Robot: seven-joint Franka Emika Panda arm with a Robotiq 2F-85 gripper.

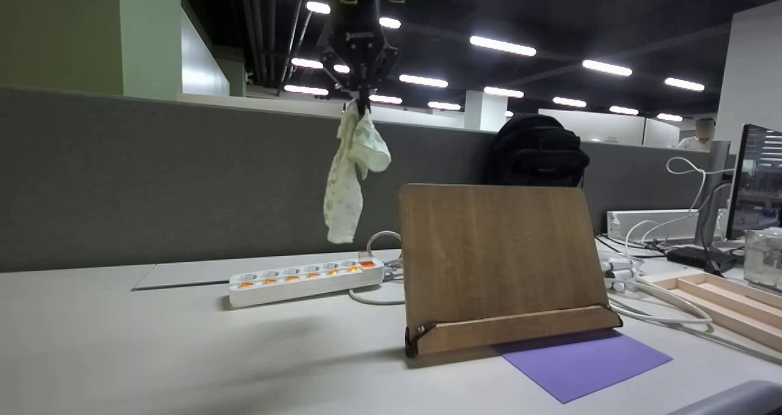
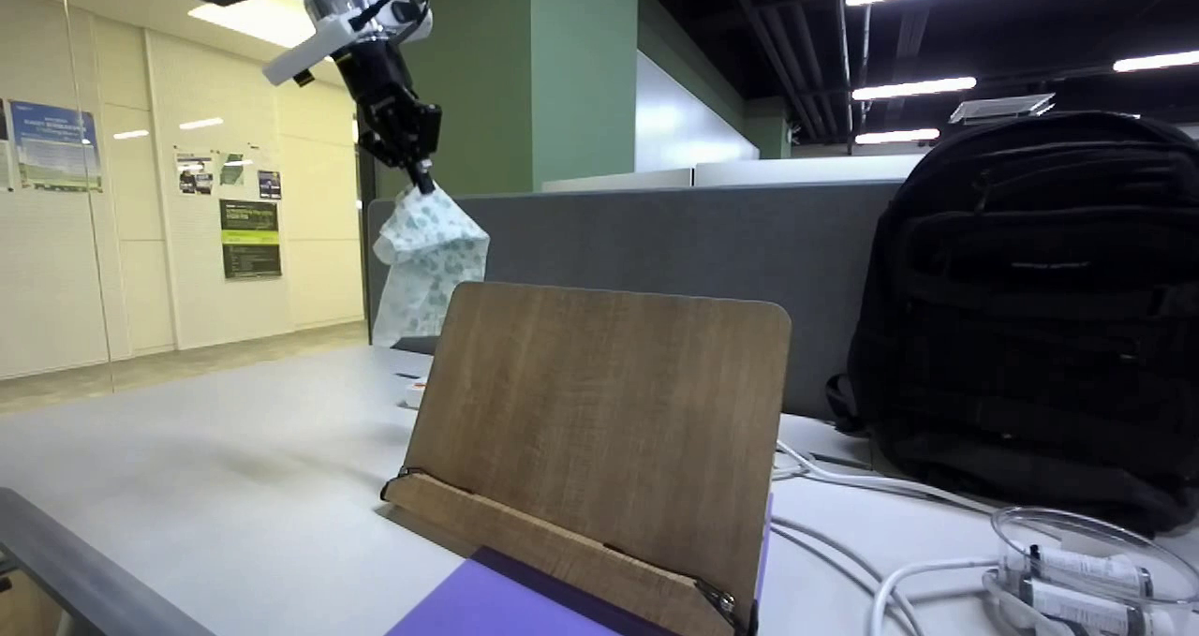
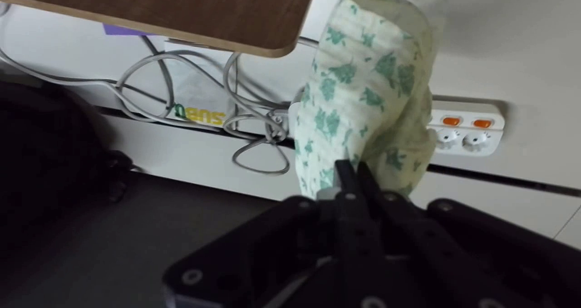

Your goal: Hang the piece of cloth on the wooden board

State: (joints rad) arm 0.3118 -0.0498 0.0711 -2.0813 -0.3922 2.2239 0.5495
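Thin pale green-printed cloth point(image 1: 346, 179) hangs beneath the black two-fingered pincer point(image 1: 363, 102), which pinches its upper end. Below and beside the pincer stands a tilted brown rectangular wooden board point(image 1: 501, 250); best carry the tail past its top edge, straddling it before release.

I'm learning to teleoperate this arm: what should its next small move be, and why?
Probably shift the gripper sideways toward the wooden board, to bring the cloth over its top edge. The gripper is shut on the cloth, but the wrist view shows the cloth beside the board's corner, not over it.
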